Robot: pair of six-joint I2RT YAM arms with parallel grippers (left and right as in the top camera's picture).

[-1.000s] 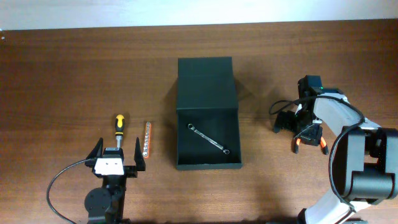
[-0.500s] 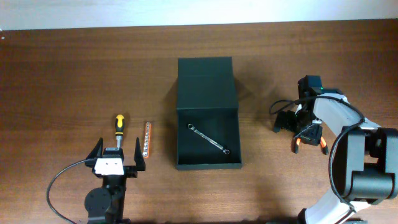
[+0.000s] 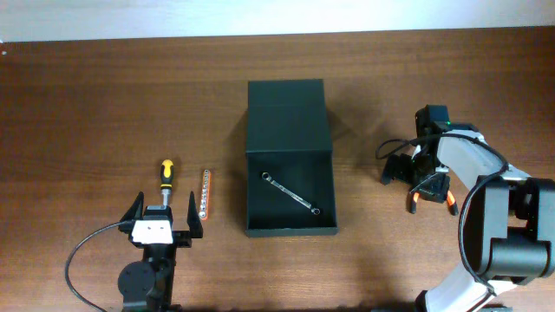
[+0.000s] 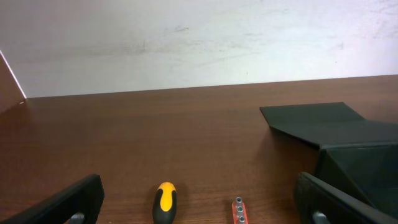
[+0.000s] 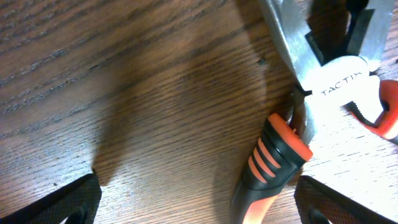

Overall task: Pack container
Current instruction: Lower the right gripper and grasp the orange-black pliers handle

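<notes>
Dark green and lying open in the middle of the worktop [image 3: 104, 95], the container [image 3: 286, 113] is holding a wrench [image 3: 291, 193], while the left gripper [image 3: 166, 204] is sitting with jaws spread wide behind a screwdriver [image 3: 166, 173] and a bit strip [image 3: 205, 192], and the right gripper [image 5: 199, 202] is down at the tabletop, jaws equally wide, by orange-handled pliers [image 5: 329, 78].

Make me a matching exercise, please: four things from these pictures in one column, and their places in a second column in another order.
Things
1. silver metal wrench
2. yellow-and-black screwdriver
3. orange strip of metal bits
4. orange-handled steel pliers

Places
A. right of the dark green-black square container
B. inside the container
C. just left of the container
D. farthest left

Pairs: 1-B, 2-D, 3-C, 4-A
</notes>
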